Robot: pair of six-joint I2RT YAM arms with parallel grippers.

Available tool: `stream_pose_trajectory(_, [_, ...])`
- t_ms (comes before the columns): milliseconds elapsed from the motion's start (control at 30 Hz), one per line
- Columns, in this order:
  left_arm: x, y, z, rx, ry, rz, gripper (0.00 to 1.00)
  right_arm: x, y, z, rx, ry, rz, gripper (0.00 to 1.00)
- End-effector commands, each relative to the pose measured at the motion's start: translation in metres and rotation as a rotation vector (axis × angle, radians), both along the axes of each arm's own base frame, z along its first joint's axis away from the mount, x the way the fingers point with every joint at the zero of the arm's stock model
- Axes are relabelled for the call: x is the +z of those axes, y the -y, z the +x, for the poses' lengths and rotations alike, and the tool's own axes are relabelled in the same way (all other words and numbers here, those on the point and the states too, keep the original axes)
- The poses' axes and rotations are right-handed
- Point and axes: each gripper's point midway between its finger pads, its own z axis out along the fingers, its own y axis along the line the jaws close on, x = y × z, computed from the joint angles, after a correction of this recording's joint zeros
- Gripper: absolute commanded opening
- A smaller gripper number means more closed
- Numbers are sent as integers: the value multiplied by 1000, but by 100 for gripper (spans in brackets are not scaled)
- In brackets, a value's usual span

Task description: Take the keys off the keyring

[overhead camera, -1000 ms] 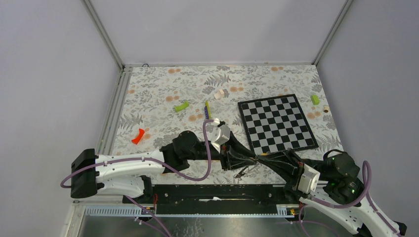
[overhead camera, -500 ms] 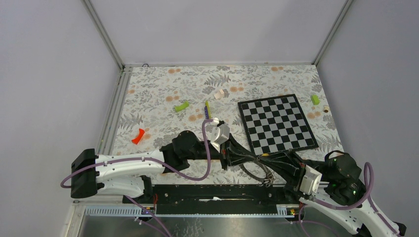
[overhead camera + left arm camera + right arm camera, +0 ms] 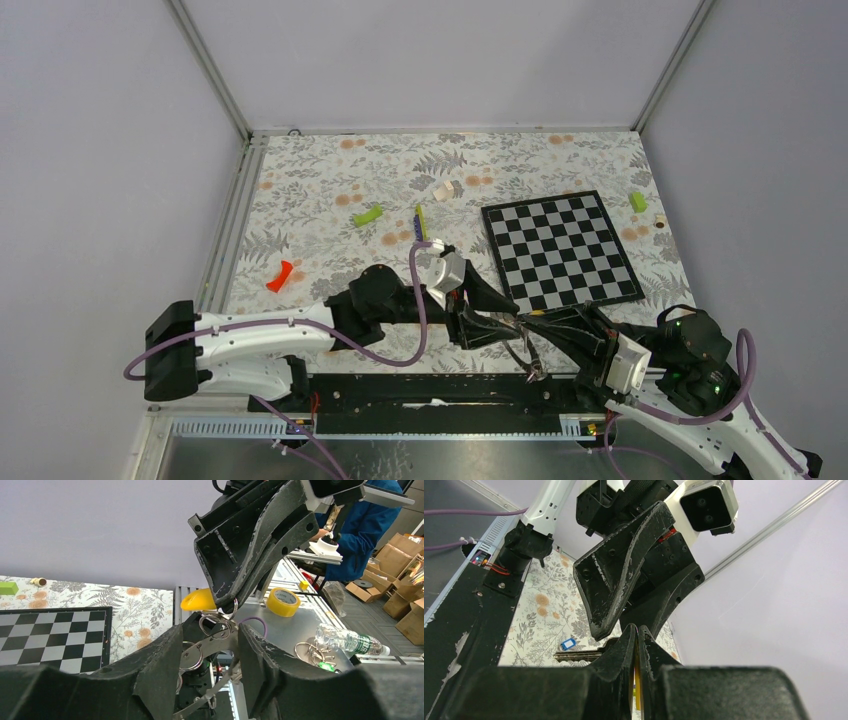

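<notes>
Keyring [image 3: 214, 639] inside the spread left hand [image 3: 210, 636] — right hand [image 3: 636, 636] pinching, apparently, a yellow-tagged key [image 3: 198, 600].

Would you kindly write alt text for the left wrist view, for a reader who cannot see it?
The right end effector, shut on a yellow-tagged key, hangs above the left end effector's parted fingers, with small metal rings dangling between them. A chessboard lies at left; a yellow tape roll sits behind.

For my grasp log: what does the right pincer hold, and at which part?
The right pincer holds a yellow-tagged key, pinched by its plastic tag between the fingertips.
</notes>
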Motion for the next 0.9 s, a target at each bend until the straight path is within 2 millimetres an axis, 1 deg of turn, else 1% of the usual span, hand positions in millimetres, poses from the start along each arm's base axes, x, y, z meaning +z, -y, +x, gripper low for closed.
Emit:
stream_pose_trajectory(0, [19, 2, -2, -16, 28, -59, 49, 26, 4, -2, -5, 48, 79, 0])
stream_pose_trajectory(267, [15, 5, -1, -12, 25, -56, 50, 26, 2, -4, 14, 37, 83, 0])
stream_pose_trajectory(567, [20, 3, -3, -21, 30, -73, 48, 26, 3, -4, 9, 34, 87, 0])
stream_pose_trajectory(700, [20, 0, -9, -55, 34, -72, 53, 28, 7, -4, -7, 42, 95, 0])
stream_pose_trajectory(767, [20, -2, -14, -76, 38, -74, 57, 29, 9, -4, -12, 42, 95, 0])
stream_pose_trajectory(867, [22, -9, -20, -102, 53, -92, 59, 32, 12, -6, -12, 42, 97, 0])
